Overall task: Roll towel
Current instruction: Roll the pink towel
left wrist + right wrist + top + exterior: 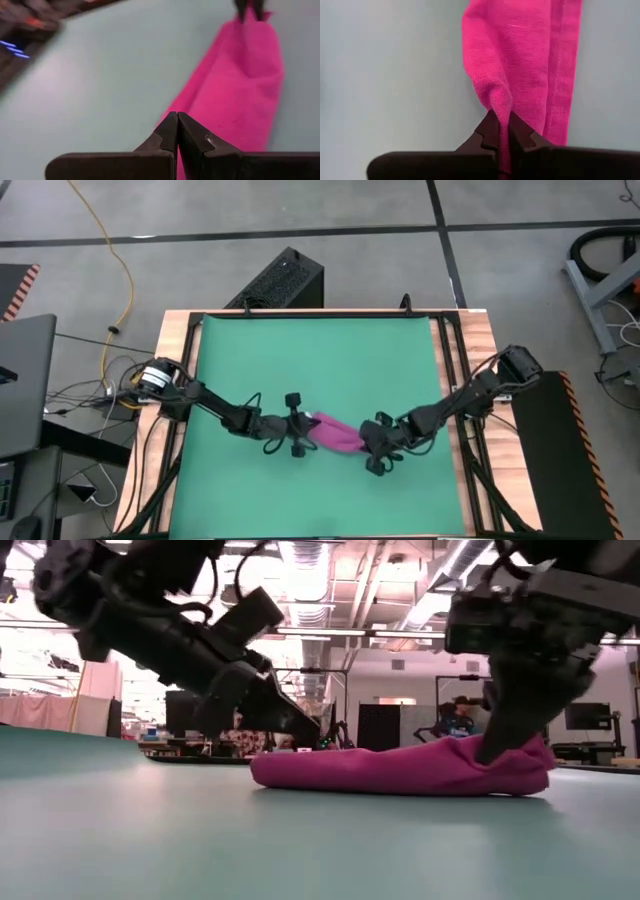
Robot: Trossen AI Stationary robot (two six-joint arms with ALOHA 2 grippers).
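From the high view, the towel (335, 434) lies as a narrow bundle on the green mat (320, 360), near the mat's middle, and the mat covers the wooden counter (487, 340). The left end effector (294, 436) sits at one end of the towel and the right end effector (377, 443) at the other; both partly cover the towel's ends, so the tag cannot be found.

In the low view the towel (400, 768) rests flat on the mat (200, 830) as a long low roll. The right end effector (508, 740) presses into one end of it; the arms are cut off above. A person (458, 718) sits in the room behind, hard to make out.

The left wrist view shows the left end effector (177, 131) with fingers pressed together and empty, tips at the towel's (240, 85) edge; whether they touch it is unclear.

The right wrist view shows the right end effector (500, 132) pinching a raised fold of the towel (520, 60) between nearly closed fingers.
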